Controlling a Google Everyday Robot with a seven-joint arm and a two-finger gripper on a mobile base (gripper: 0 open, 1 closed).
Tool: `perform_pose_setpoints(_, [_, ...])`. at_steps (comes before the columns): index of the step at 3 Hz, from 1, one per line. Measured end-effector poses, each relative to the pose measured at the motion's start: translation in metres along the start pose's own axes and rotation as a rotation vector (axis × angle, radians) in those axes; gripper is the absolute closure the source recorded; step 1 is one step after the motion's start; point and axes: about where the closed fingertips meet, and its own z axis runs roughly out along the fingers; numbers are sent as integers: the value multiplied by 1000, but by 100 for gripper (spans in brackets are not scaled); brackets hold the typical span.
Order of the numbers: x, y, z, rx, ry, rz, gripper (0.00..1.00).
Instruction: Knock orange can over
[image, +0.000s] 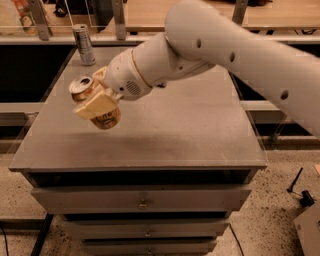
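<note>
The orange can (106, 120) is held tilted in my gripper (95, 96), its silver pull-tab top (81, 85) pointing up and to the left. It seems lifted just clear of the grey table top (190, 135), over the table's left half. My cream-coloured fingers (94, 106) are shut around the can's body and hide most of its side. My white arm (210, 45) reaches in from the upper right.
A slimmer, taller silver-grey can (84, 45) stands upright at the table's far left corner. The table is a drawer cabinet (142, 202) with its front edge close below the gripper. Railings and shelves run behind it.
</note>
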Motion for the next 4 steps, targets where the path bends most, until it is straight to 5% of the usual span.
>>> perform_pose_setpoints(1, [-12,-18,-32,84,187,-12,100])
perform_pose_setpoints(2, [-14,-17,-36,103,389,-1,100])
perform_pose_setpoints(4, [42,-7,-9,81,815,-63,100])
